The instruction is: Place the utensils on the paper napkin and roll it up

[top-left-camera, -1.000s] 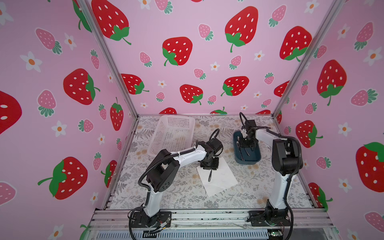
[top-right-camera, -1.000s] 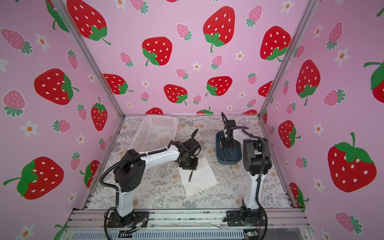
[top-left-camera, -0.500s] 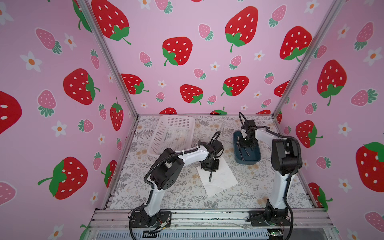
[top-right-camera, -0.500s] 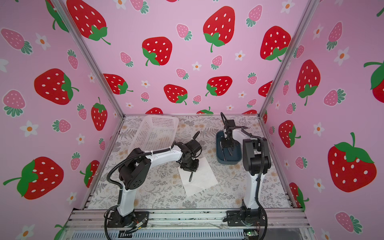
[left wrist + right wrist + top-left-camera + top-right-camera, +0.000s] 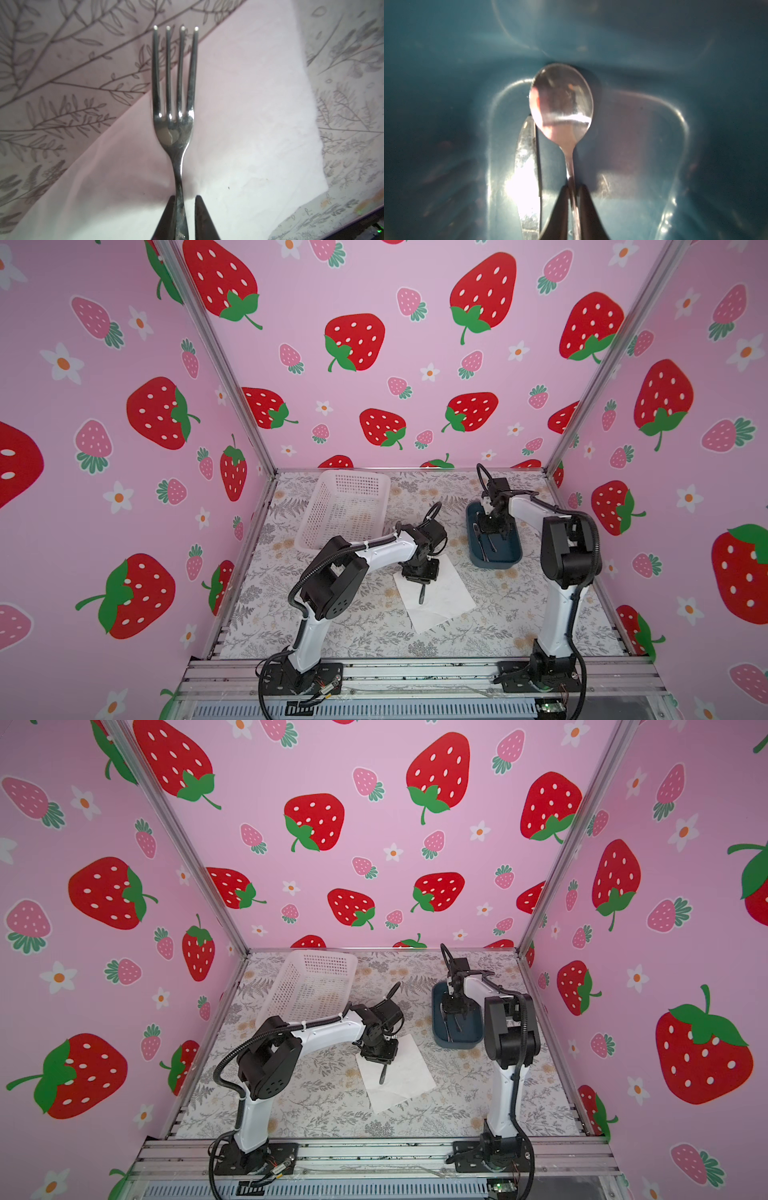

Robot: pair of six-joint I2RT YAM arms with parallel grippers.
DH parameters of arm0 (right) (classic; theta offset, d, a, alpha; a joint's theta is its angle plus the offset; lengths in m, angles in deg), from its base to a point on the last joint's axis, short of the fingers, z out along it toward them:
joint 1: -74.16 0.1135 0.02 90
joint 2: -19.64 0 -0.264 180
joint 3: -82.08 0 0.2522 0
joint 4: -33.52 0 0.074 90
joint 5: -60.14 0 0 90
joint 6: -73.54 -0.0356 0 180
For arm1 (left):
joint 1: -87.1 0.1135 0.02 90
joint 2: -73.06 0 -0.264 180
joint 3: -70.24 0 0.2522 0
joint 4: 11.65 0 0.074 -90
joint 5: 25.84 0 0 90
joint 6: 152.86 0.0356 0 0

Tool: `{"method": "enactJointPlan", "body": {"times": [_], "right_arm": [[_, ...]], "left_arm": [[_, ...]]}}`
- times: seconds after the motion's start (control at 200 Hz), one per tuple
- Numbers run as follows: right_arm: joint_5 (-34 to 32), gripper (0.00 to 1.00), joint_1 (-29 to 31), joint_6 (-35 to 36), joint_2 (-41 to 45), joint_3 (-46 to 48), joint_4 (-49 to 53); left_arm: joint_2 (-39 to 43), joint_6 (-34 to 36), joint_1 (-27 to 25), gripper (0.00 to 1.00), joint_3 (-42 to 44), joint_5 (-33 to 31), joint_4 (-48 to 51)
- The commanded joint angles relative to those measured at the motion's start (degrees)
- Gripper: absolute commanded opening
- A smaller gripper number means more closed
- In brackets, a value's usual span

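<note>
Fork [image 5: 174, 124] first: its handle runs between the fingers [image 5: 167, 220] of the left gripper [image 5: 184, 199], and the tines reach straight out ahead of the fingertips. One finger touches the handle and a sliver of light shows on the other side, so I can't tell whether it is truly pinched. Beneath that gripper the paper napkin [image 5: 249, 124] lies flat on the worktop [image 5: 353, 626]. The fork's stem is over the paper, while the tine tips pass beyond the napkin's edge, above the leafy print.

Over at the right gripper [image 5: 574, 187], the fingers are nearly closed around the thin handle of the spoon [image 5: 561, 108]. The bowl sits out in front of it, down inside the blue tub [image 5: 446, 83]. Just beside this gripper, alongside the spoon, a knife [image 5: 527, 166] lies on the tub's floor.

In both top views a white basket [image 5: 345, 506] stands behind the left gripper, apart from the napkin.
</note>
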Motion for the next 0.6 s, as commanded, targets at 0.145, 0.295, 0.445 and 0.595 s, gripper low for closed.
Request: {"method": "enactJointPlan", "body": {"times": [0.145,0.295,0.445,0.595], "right_arm": [[-0.9,0.14,0.6,1.4,-5.1,-0.6,5.1],[-1.7,0.06,0.6,0.9,-4.1,-0.5,4.6],[-1.6,0.0,0.6,-0.5,-0.2,-0.3,3.8],[0.2,0.0,0.6,-2.9,5.3,1.2,2.0]], "left_arm": [[0.2,3.1,-0.3,0.16,-1.4,0.0,2.0],[1.0,3.3,-0.3,0.17,-1.3,-1.2,2.5],[3.5,3.1,-0.4,0.28,-1.1,-1.5,2.4],[9.0,2.1,-0.4,0.35,0.8,-3.3,1.2]]}}
